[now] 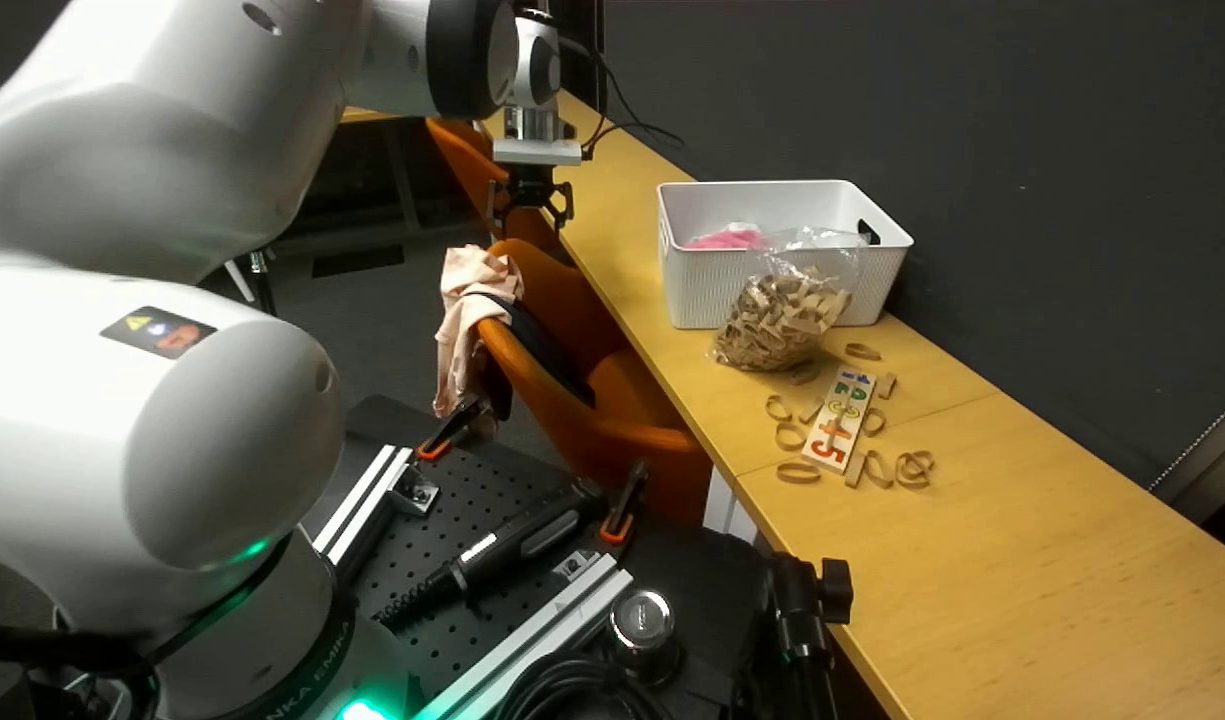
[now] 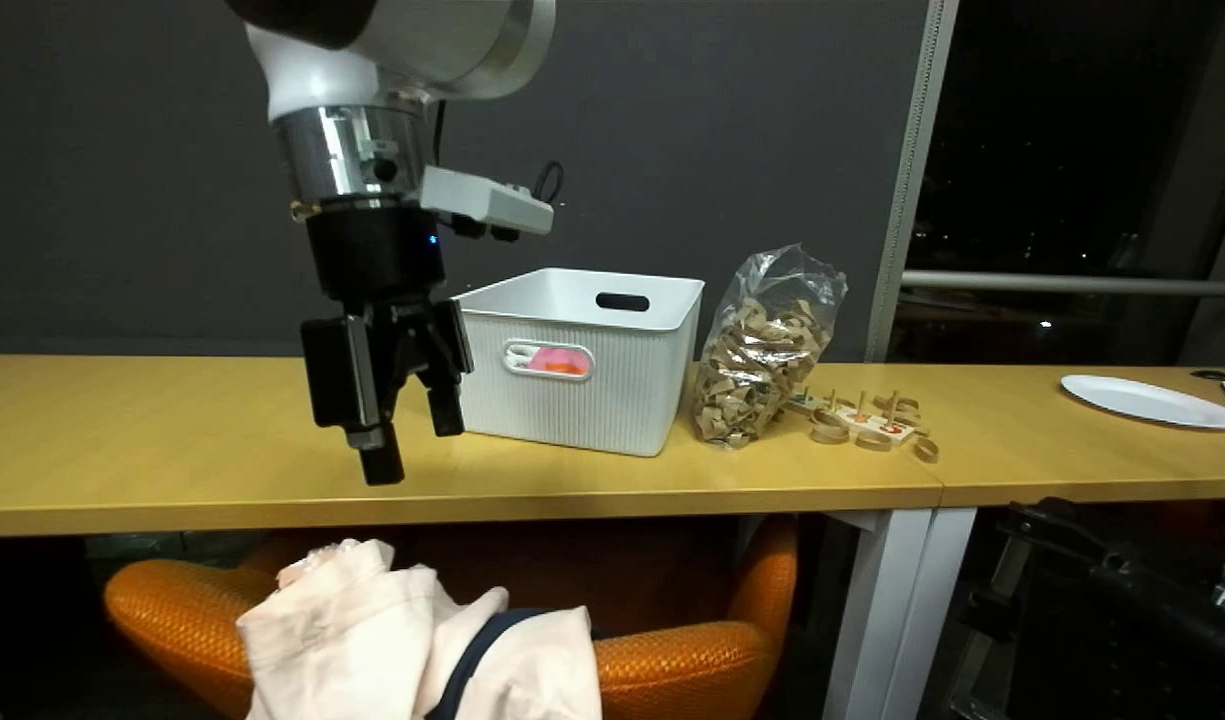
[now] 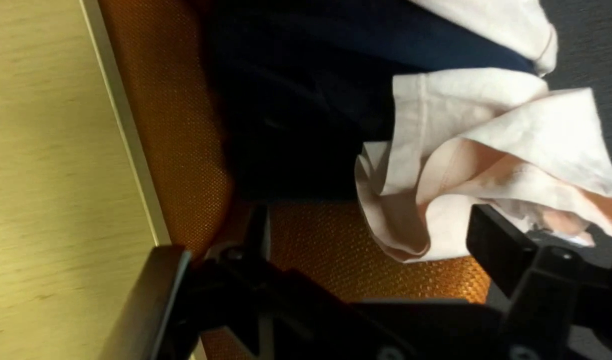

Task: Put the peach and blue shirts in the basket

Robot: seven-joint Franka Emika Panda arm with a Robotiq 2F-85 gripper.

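A peach shirt [image 1: 462, 290] hangs over the back of an orange chair; it also shows in an exterior view [image 2: 342, 640] and the wrist view [image 3: 485, 110]. A dark blue shirt [image 3: 310, 100] lies beside and partly under it; a strip of it shows in both exterior views [image 1: 544, 350] [image 2: 480, 655]. The white basket [image 1: 697, 290] stands on the table, also visible in an exterior view [image 2: 592, 410], with pink cloth [image 1: 727, 239] inside. My gripper [image 2: 415, 440] is open and empty above the chair and table edge, apart from the shirts; its fingers spread in the wrist view [image 3: 373, 237].
The orange chair [image 2: 682, 665] stands against the wooden table [image 2: 222, 440]. A clear bag of brown rings [image 2: 762, 350] leans beside the basket. A number board [image 1: 839, 418] and several loose rings lie near it. A white plate [image 2: 1152, 402] sits farther along. A dark wall backs the table.
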